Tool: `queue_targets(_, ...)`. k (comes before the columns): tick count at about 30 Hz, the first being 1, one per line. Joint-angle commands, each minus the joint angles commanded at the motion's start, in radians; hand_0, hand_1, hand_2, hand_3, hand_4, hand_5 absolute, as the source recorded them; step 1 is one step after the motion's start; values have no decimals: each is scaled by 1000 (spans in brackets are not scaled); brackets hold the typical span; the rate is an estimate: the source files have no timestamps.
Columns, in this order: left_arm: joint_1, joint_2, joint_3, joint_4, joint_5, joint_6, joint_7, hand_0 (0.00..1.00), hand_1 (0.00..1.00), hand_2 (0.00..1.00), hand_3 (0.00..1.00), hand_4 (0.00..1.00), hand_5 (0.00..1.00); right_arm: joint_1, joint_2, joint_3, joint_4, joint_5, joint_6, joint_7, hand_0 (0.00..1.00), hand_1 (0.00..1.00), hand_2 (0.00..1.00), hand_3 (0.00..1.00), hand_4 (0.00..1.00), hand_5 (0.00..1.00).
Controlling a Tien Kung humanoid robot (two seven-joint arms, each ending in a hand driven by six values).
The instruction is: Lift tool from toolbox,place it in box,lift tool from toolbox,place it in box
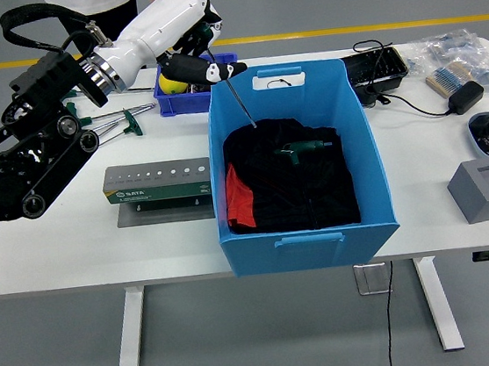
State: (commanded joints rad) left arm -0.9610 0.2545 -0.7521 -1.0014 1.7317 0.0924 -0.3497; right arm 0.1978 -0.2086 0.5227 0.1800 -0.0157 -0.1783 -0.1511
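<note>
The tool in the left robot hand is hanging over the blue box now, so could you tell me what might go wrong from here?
1. The left robot hand holds the tool only at its handle, with the thin shaft slanting down; it could slip early or swing.
2. The hand sits near the back-left rim of the blue box, so the tool might strike the rim or fall outside.
3. It may land on the green-handled tool already lying on the black cloth.

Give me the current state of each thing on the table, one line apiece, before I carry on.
Left hand: shut on a tool, raised over the blue box's far left corner.
Tool: held, shaft angled down into the box.
Blue box: open-topped, black cloth inside.
Green-handled tool: lying on the cloth in the box.
Toolbox: on the table, holes along its top showing.
T-handle tools: lying on the table behind the toolbox.
</note>
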Motion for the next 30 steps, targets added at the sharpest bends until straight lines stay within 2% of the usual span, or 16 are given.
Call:
queue_targets(5, 31, -76, 23, 47, -29, -7, 4, 127, 2, 10, 21, 795, 396, 7, -3, 15, 0, -20, 0, -4, 695, 650, 704, 558, 780, 669)
queue_targets(8, 43, -110, 48, 79, -51, -11, 6, 127, 2, 10, 21, 795, 396, 10, -4, 23, 0, -30, 1, -6, 695, 650, 704, 558, 780, 669)
queue_targets(9, 45, -119, 58, 89, -59, -11, 7, 152, 2, 35, 38, 791, 396, 10, -4, 24, 0, -31, 1, -6, 696, 650, 704, 557, 781, 669)
queue_targets(14, 46, -159, 124, 138, -109, -34, 26, 152, 2, 35, 38, 791, 396, 12, -6, 26, 0, -35, 1, -6, 696, 650, 704, 557, 781, 669)
queue_targets(15, 42, -167, 142, 149, -119, -41, 32, 215, 96, 144, 178, 793, 407, 13, -6, 27, 0, -37, 1, -7, 696, 651, 704, 557, 780, 669)
queue_targets(20, 5, -197, 216, 196, -122, -55, 24, 215, 96, 144, 178, 793, 407, 17, -8, 30, 0, -46, 2, -8, 696, 651, 704, 557, 780, 669)
queue_targets(21, 1, -201, 224, 202, -127, -56, 23, 414, 420, 511, 505, 863, 511, 17, -8, 30, 0, -46, 2, -8, 696, 649, 704, 558, 780, 669)
queue_targets(25, -16, -220, 239, 226, -129, -85, 45, 414, 420, 511, 505, 863, 511, 19, -10, 35, 0, -50, 2, -8, 696, 649, 704, 558, 780, 669)
queue_targets(26, -20, -223, 242, 232, -128, -82, 45, 414, 420, 511, 505, 863, 511, 19, -10, 38, 0, -53, 2, -8, 696, 649, 704, 558, 780, 669)
queue_targets(27, -24, -225, 244, 237, -123, -76, 44, 476, 521, 616, 552, 862, 500, 20, -10, 40, 0, -54, 2, -8, 697, 649, 704, 558, 780, 669)
queue_targets(30, -29, -226, 241, 242, -98, -59, 39, 476, 521, 616, 552, 862, 500, 20, -11, 44, 0, -56, 1, -8, 697, 649, 704, 558, 780, 669)
